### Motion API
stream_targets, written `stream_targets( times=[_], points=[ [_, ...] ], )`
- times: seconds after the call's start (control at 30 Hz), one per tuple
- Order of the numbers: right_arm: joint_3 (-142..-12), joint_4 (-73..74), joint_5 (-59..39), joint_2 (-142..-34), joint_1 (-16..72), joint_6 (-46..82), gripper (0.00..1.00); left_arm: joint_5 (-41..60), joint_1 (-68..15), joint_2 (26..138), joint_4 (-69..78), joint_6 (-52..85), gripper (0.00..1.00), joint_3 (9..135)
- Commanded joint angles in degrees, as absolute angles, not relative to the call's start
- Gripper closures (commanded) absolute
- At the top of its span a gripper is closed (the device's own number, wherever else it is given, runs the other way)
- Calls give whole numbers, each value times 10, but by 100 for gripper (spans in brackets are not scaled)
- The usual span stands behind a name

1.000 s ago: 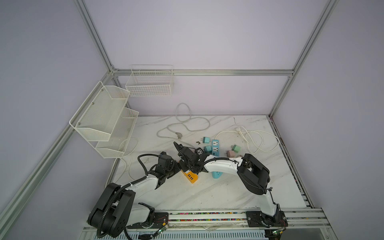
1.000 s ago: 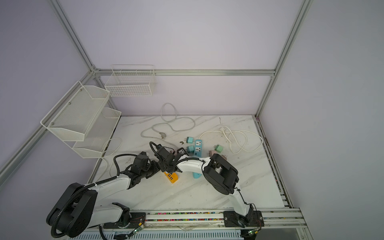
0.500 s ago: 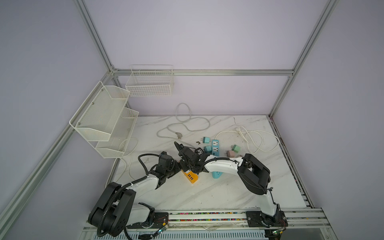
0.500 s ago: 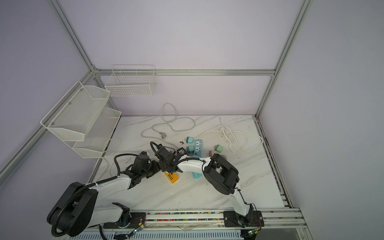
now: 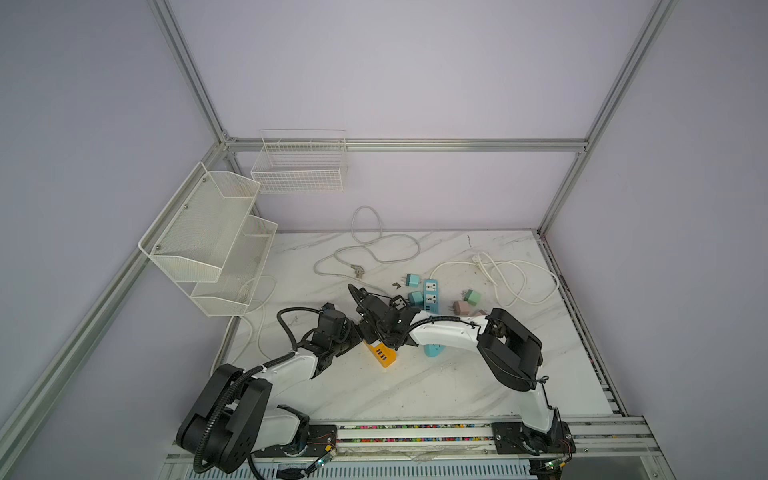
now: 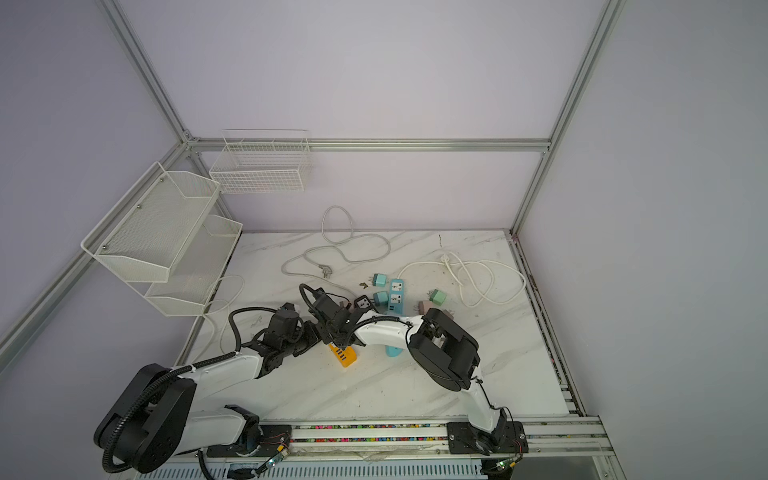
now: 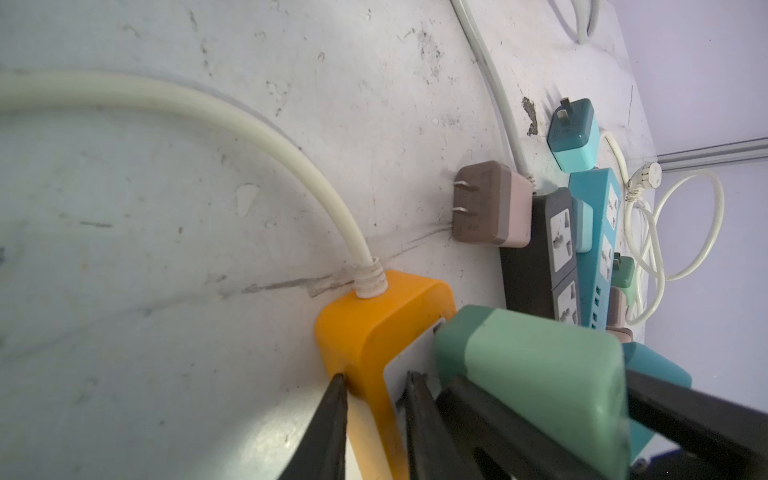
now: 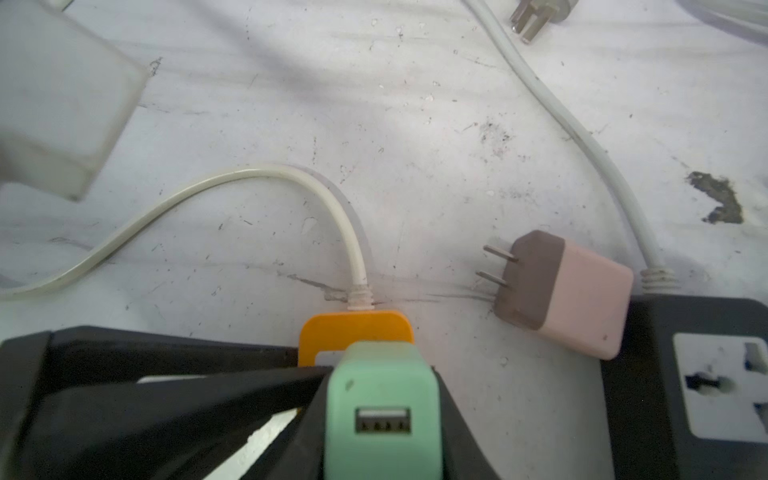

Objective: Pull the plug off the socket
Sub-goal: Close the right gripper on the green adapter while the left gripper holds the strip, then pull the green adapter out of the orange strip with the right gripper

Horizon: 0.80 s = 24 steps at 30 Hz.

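An orange socket strip [image 5: 382,355] [image 6: 344,356] lies on the marble table near the front, with a white cord leaving its far end. A mint-green USB plug [image 7: 540,374] [image 8: 382,415] sits against the strip's white face [image 7: 409,361]; its prongs are hidden. My left gripper [image 7: 376,399] [image 5: 357,338] is shut on the orange side wall of the socket [image 8: 355,332]. My right gripper [image 8: 382,386] [image 5: 388,340] is shut on the green plug, one black finger [image 7: 685,419] on each side. In both top views the two grippers meet over the strip.
A pink-and-brown plug [image 8: 561,295] [image 7: 490,203] lies loose beside a black power strip [image 8: 685,395]. A blue power strip [image 5: 431,295], teal plugs [image 5: 412,280] and coiled white cables [image 5: 515,278] lie behind. Wire baskets [image 5: 208,237] hang on the left wall.
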<state>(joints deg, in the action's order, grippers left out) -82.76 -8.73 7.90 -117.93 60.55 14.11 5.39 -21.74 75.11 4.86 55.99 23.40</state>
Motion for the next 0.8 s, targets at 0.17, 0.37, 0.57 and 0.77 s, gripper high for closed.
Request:
stream_targets(
  times=[0.17,0.37,0.57,0.77],
  points=[
    [-824,-70,21,-1142,579,163,88,8,-217,777,-75,569,77,206],
    [-767,-51,26,-1062,564,180,88,20,-216,739,-99,556,76,237],
    [-694,-33,-40,-993,535,227,88,42,-217,698,-115,528,71,284],
    [-588,21,-92,-928,503,283,87,57,-224,650,-126,526,69,302]
  ],
)
